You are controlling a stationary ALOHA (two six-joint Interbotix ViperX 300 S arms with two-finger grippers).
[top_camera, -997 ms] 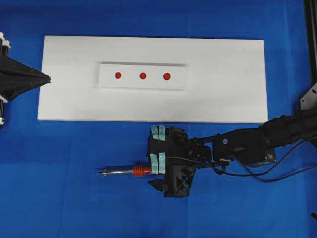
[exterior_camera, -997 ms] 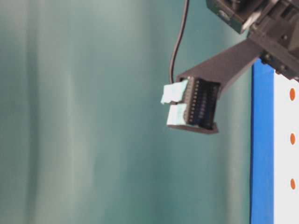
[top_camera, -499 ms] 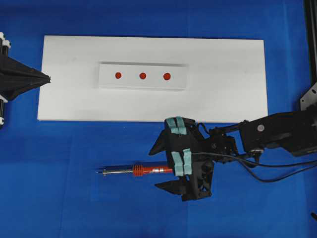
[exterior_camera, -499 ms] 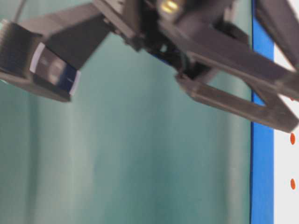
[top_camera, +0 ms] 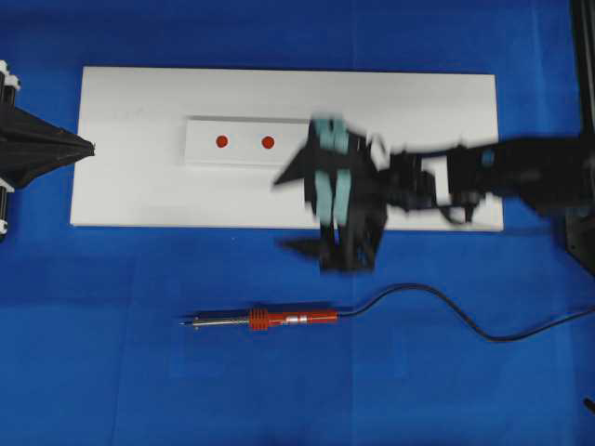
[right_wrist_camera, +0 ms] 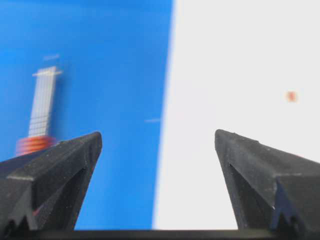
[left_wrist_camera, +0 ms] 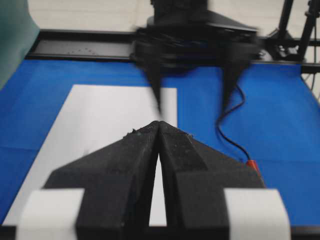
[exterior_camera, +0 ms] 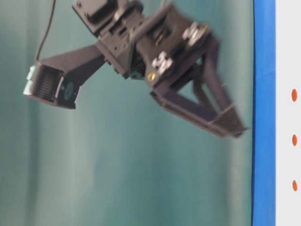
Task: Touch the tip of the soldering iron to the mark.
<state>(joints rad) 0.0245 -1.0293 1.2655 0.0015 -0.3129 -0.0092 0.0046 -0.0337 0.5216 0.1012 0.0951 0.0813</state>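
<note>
The slim soldering iron with the red-orange ribbed handle and thin silver shaft [top_camera: 265, 320] lies flat on the blue desk [top_camera: 112, 372], below the large white rectangular board [top_camera: 139, 186] and apart from its lower edge. Its silver tip points to the left of the overhead view, and its long black cord [top_camera: 437, 307] runs in a curve to the right edge. Nothing holds it.

On the white board lies a smaller raised white strip [top_camera: 242, 144]. Two round red marks [top_camera: 221, 141] show on it; the right end of the strip is hidden under the right arm. The table-level view shows three red marks in a column.

The black right gripper with teal tape on its housing [top_camera: 307, 209] is blurred and hangs over the lower edge of the board, above the handle and not touching it. Its jaws are spread wide and carry nothing; in the right wrist view the two dark fingertips [right_wrist_camera: 75, 155] stand far apart, with the board's edge between them and the iron's shaft blurred at the left.

The black left gripper [top_camera: 88, 147] points at the left edge of the board, just at its border. In the left wrist view its jaws are pressed together at the tips and pinch nothing.

Open blue desk lies on all sides of the iron, wide to the left and below it.
</note>
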